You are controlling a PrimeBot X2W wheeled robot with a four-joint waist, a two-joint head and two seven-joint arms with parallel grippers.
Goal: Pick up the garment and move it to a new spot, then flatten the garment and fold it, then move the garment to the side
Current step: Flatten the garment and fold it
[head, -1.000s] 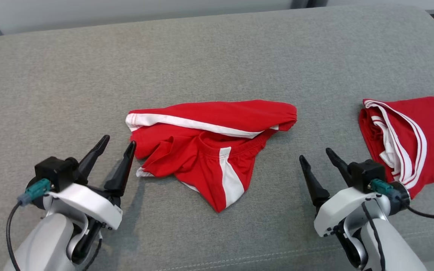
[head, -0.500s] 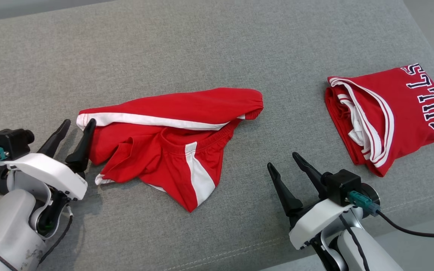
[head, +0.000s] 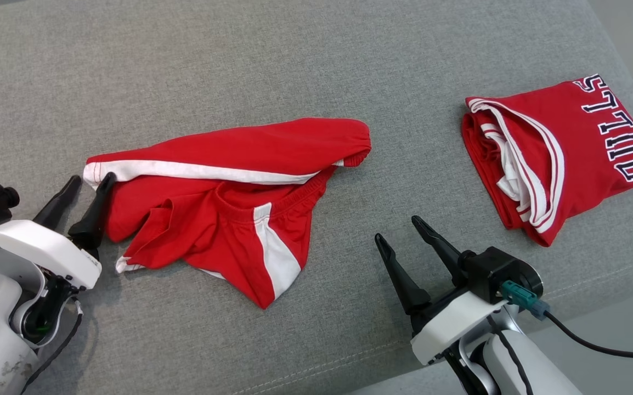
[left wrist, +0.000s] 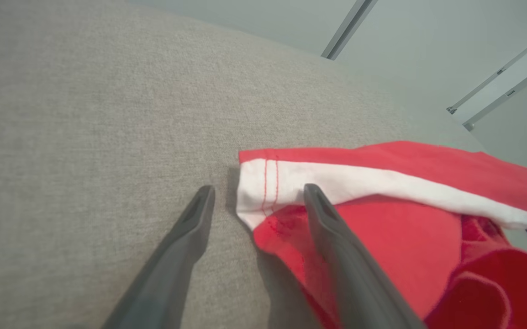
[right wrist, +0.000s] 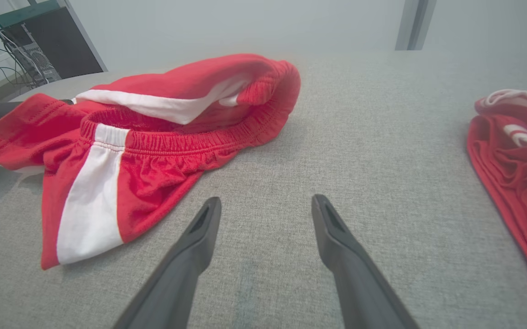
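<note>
The garment (head: 229, 181), red shorts with white side stripes, lies crumpled in the middle of the grey cushion (head: 294, 66). My left gripper (head: 92, 178) is open at its left end. In the left wrist view, the hemmed white-striped corner of the garment (left wrist: 405, 228) sits between the left gripper's (left wrist: 259, 188) two fingers, and the right finger lies over the red cloth. My right gripper (head: 399, 229) stands open over bare cushion to the right of the shorts, nothing between its fingers. The right wrist view has the garment (right wrist: 154, 151) ahead and left of the right gripper (right wrist: 266, 198).
A folded red jersey (head: 558, 153) with "BULLS" lettering lies at the right end of the cushion, and its edge shows as red folds (right wrist: 510, 155) in the right wrist view. The cushion's front seam (head: 316, 373) and right edge are near my right arm.
The head camera has swung right and down, shifting the whole picture left. My left gripper has edged forward onto the shorts' left corner. Both grippers stay open.
</note>
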